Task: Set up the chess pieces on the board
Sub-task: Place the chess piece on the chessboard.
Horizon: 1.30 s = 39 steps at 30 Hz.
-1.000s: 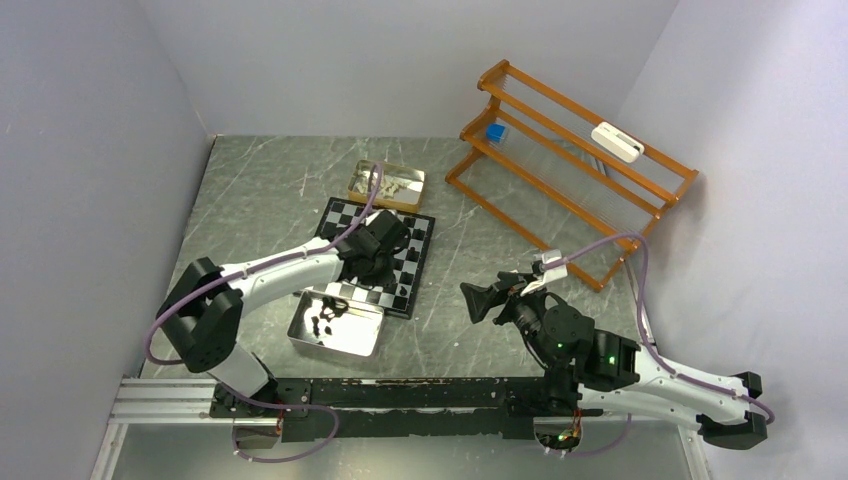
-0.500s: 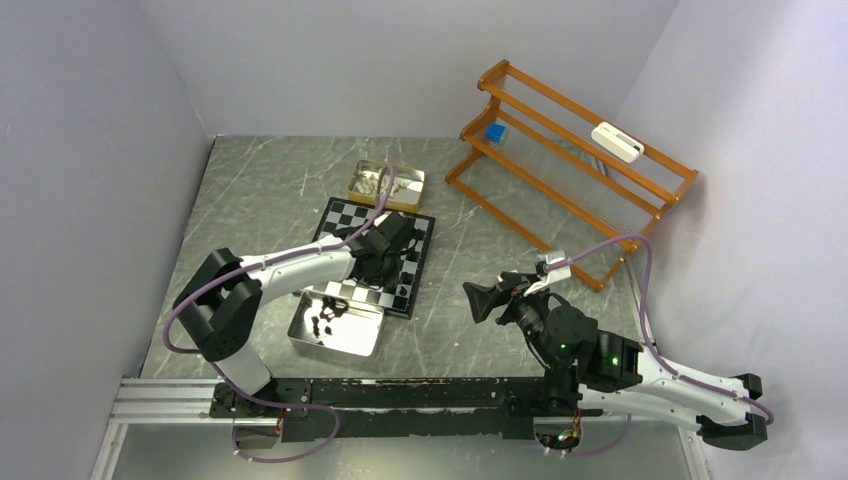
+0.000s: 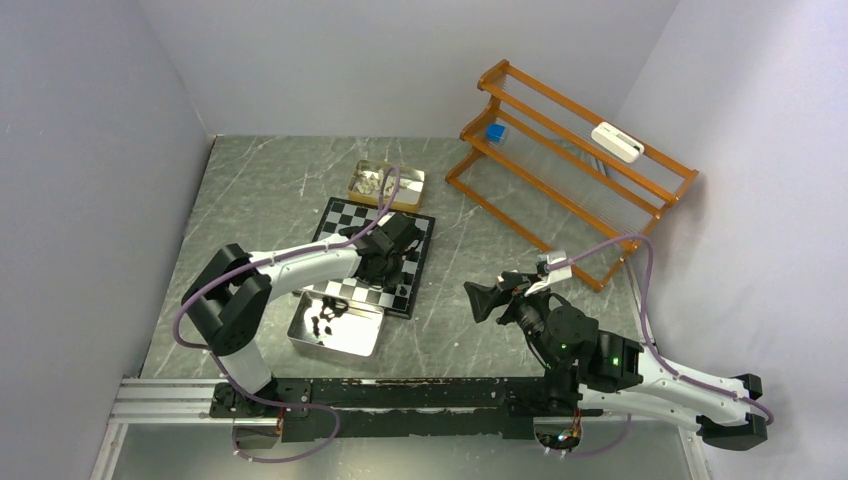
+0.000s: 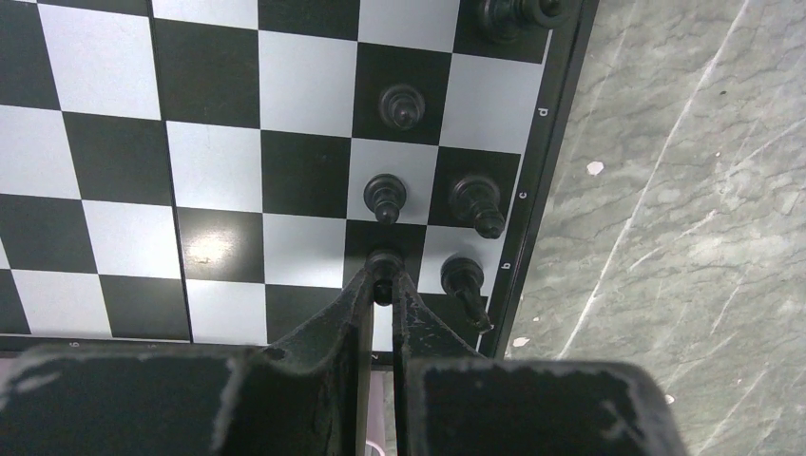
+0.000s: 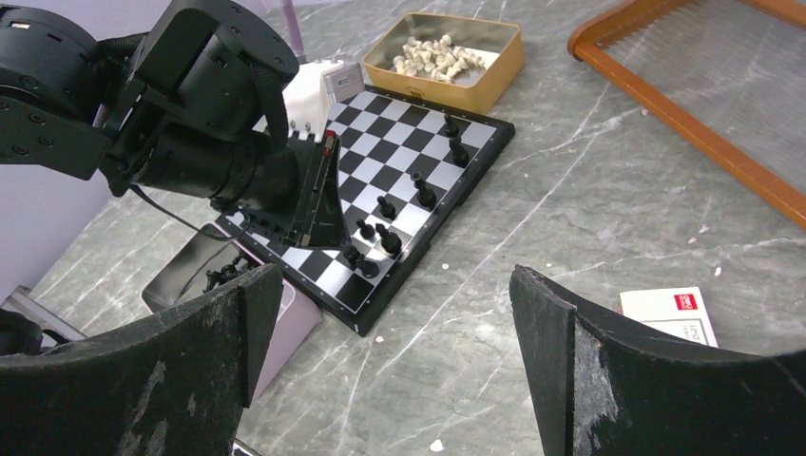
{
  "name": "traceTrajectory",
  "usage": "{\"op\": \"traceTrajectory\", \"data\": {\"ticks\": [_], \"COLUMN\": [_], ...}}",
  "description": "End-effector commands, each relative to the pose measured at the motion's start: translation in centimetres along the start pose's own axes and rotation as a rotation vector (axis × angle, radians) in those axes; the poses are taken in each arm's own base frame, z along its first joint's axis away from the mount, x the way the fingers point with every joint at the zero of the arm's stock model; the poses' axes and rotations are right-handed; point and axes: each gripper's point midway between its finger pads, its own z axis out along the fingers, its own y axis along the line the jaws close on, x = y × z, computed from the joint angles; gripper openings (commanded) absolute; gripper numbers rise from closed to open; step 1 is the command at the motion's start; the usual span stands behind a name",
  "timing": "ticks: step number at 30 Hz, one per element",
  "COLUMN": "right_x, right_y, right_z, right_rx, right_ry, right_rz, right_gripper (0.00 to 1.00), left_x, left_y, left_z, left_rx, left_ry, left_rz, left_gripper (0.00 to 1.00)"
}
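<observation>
The chequered board (image 3: 340, 216) lies mid-table and fills the left wrist view (image 4: 209, 171). Several black pieces stand along its right edge, among them a pawn (image 4: 385, 197) and a taller piece (image 4: 475, 204). My left gripper (image 4: 383, 281) is shut on a black pawn (image 4: 384, 263) and holds it over a dark square near the board's corner. My right gripper (image 5: 399, 313) is open and empty above bare table right of the board (image 5: 456, 190). Black pieces lie in the silver tray (image 3: 300, 335). Cream pieces (image 5: 437, 55) fill the gold tin (image 5: 494, 81).
An orange wooden rack (image 3: 570, 150) stands at the back right with a blue block (image 3: 494, 131) and a white box (image 3: 616, 141) on it. A white card box (image 5: 670, 313) lies on the table under the right gripper.
My left gripper has moved down toward the board with the pawn. The right arm has barely moved.
</observation>
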Motion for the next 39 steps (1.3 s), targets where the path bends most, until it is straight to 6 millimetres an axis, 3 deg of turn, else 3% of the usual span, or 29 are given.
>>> {"op": "traceTrajectory", "data": {"ticks": [1,29,39], "right_x": [-0.6,-0.6,-0.9], "right_y": [-0.5,-0.6,-0.5], "right_z": [-0.1,-0.2,-0.2], "right_rx": [0.024,0.029,0.025], "right_ry": [-0.021,-0.022,-0.028], "right_rz": [0.010,0.014,0.013], "right_gripper": [0.94,0.94,0.94], "left_x": [-1.5,-1.1,-3.4], "left_y": [-0.8,-0.4,-0.8], "left_z": [-0.2,0.1,-3.0], "left_rx": [0.004,-0.026,-0.006], "left_ry": [-0.047,-0.028,-0.085], "left_rz": [0.010,0.020,0.004], "left_gripper": [0.14,0.23,0.31]}}
